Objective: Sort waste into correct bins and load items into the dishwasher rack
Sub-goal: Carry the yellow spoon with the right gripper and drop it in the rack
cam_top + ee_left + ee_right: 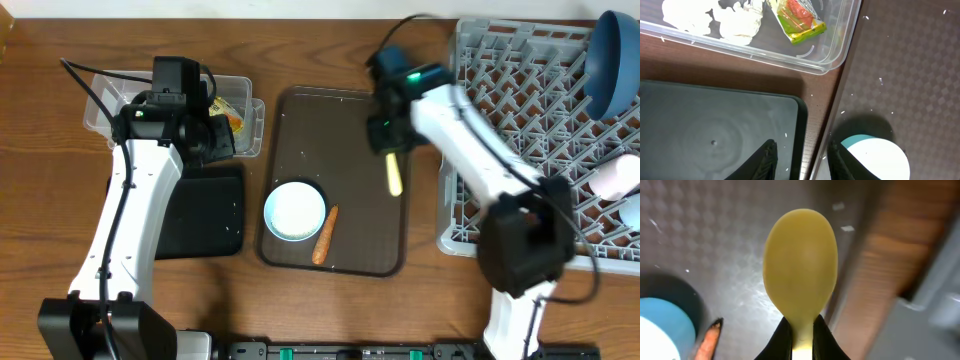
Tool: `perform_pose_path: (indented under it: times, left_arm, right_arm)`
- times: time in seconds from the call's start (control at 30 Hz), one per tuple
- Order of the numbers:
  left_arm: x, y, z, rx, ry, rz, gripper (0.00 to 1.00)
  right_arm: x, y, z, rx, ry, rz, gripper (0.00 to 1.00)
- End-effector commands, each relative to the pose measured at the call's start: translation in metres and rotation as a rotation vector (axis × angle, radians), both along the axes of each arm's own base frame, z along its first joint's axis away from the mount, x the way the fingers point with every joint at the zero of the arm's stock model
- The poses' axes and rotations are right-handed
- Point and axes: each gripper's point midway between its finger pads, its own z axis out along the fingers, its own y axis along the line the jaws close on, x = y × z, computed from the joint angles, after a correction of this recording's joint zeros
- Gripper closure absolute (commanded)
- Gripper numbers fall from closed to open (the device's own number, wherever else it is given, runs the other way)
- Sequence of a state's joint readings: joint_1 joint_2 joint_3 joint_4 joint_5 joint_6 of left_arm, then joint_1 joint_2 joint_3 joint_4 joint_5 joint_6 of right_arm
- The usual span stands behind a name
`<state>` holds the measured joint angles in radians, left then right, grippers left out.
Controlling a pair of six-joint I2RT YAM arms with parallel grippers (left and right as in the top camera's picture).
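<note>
Right arm [470, 150] stretched over brown tray [340, 130], fingers [781, 342] pinching yellow spoon [800, 275]

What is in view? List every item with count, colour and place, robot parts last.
dishwasher rack: one, grey, right
plate: one, dark blue, upright in rack
pink cup: one, pink, rack's right edge
light-blue cup: one, pale blue, beside it
serving tray: one, dark brown, centre
bowl: one, white, on serving tray
carrot: one, orange, beside bowl
spoon: one, pale yellow, serving tray's right side
rice: scattered, white, both trays
clear tub: one, clear, far left
tissue: few wads, white, in tub
wrapper: one, yellow-green, in tub
black tray: one, black, near tub
left hand: one, black, open over black tray's edge
right hand: one, black, shut on spoon
</note>
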<state>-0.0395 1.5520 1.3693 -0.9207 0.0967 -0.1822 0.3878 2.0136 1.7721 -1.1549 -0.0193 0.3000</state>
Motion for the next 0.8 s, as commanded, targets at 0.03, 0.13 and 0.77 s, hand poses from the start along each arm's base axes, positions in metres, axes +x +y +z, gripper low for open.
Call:
perform_pose_path:
  times: [0.03,0.13,0.77]
  left_arm:
    - [0.001,0.005,0.004,0.02,-0.008,0.006,0.64]
    - [0.001,0.005,0.004,0.02,-0.008,0.006,0.64]
    - [0.001,0.005,0.004,0.02,-0.008,0.006,0.64]
  right_arm:
    - [0.014,-0.048,0.038,0.016,-0.073,-0.096,0.98]
    - [0.011,-0.078,0.037,0.002,-0.037,-0.155,0.98]
    - [-0.025,-0.143,-0.013,-0.112,0.128,-0.24,0.97]
